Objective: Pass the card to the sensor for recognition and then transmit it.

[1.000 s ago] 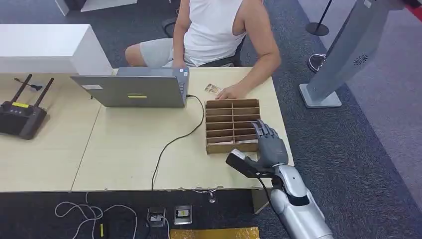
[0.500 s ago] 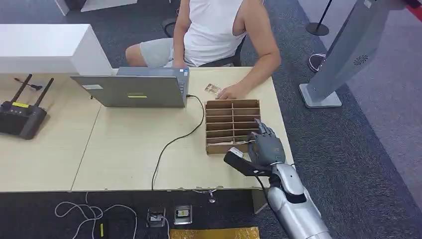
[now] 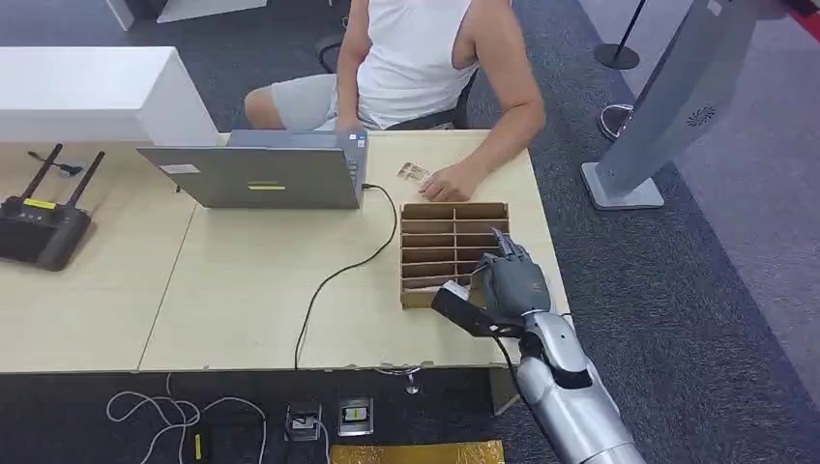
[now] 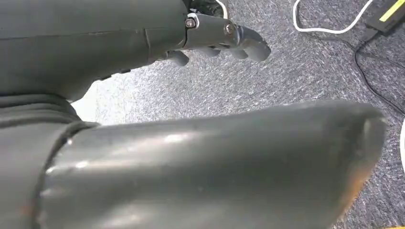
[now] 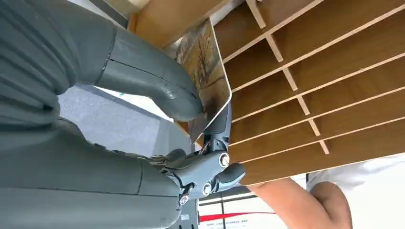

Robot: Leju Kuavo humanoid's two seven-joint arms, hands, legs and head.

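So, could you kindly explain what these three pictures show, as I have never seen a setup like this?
This is a humanoid robot with two arms, each ending in a fingered hand. The wide picture is from its head, looking down at a table. The other two come from cameras at its wrists.

On the table lie a laptop, a black remote controller and a slotted wooden box. A person sits opposite, one hand resting near another card.

The right hand reaches over the box; its wrist camera shows it pinching a picture card between thumb and finger. The left hand hangs over carpet, holding nothing.
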